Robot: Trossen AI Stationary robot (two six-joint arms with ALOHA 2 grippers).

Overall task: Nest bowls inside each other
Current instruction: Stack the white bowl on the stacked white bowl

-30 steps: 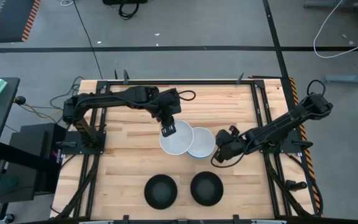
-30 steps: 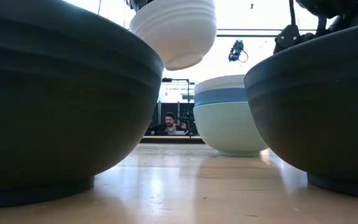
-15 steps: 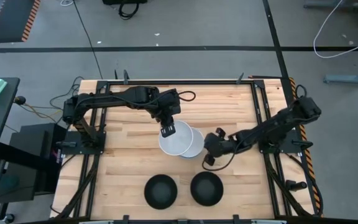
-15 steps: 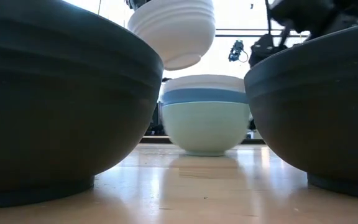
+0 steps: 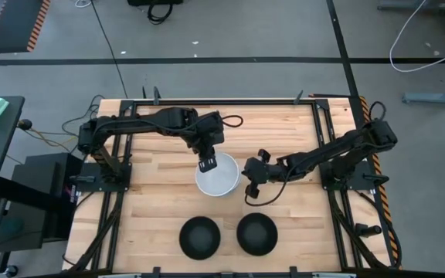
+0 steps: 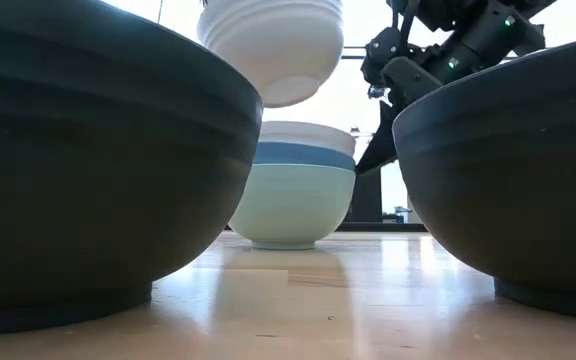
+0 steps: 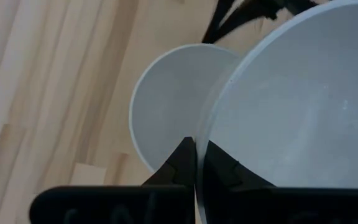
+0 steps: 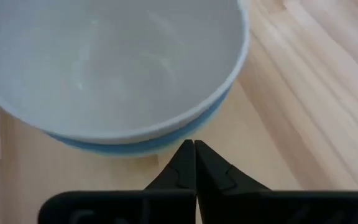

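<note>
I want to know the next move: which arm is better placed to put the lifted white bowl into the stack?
The left. Its pincer is shut on the white bowl, held in the air above the stack. The right pincer is shut, empty, beside the stack.

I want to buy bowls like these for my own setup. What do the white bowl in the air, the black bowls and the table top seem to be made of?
The lifted white bowl, rim pinched in the left gripper, looks like matte plastic or melamine, with faint ridges; ceramic can't be ruled out. The black bowls look alike, with a soft satin sheen. The table top is lightly glossy wood, showing joined strips and grain.
</note>
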